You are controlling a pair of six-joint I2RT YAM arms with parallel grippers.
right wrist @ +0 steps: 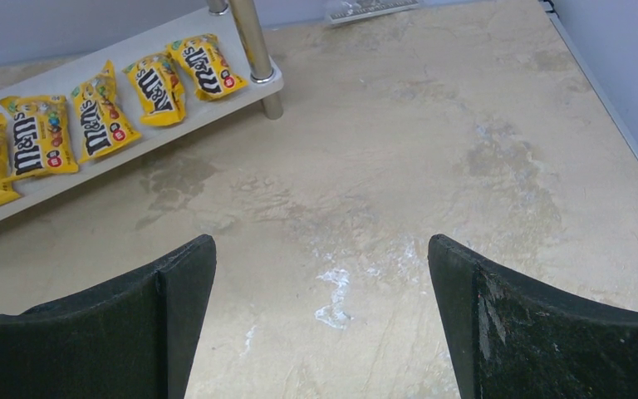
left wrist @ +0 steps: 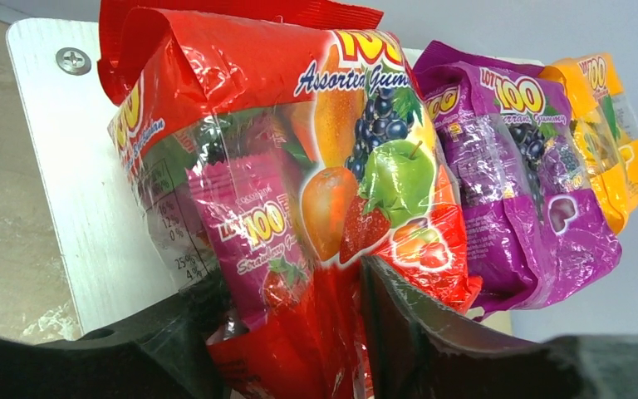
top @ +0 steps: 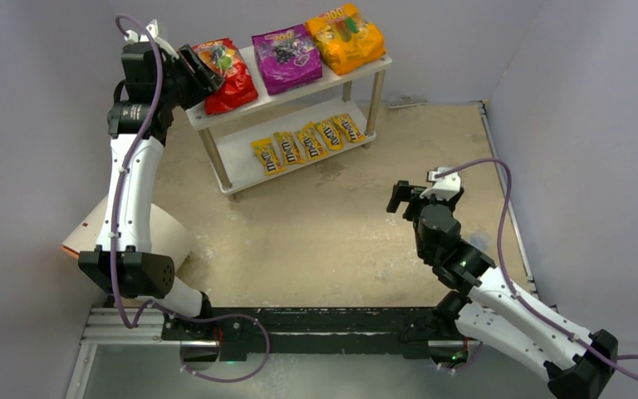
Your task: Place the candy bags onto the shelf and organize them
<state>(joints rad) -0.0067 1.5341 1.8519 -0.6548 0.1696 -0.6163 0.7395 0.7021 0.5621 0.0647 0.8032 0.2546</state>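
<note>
The shelf [top: 372, 66] stands at the back of the table. On its top board lie the red bag [top: 233, 79], the purple bag [top: 287, 56] and the orange bag [top: 345, 37] in a row. Several yellow M&M's packets [top: 307, 141] lie side by side on the lower board. My left gripper [top: 203, 71] is at the shelf's left end, half open around the red bag's near edge. In the left wrist view the red bag [left wrist: 299, 150] fills the gap of the gripper [left wrist: 291, 332]. My right gripper [top: 403, 198] hovers open and empty over the table; the right wrist view shows it [right wrist: 321, 274] over bare floor.
A cream cylinder with an orange rim [top: 166, 233] lies at the left, by the left arm. A black rail [top: 324, 324] runs along the near edge. Grey walls close in left, right and back. A small grey strip [top: 403, 101] lies beside the shelf's right leg.
</note>
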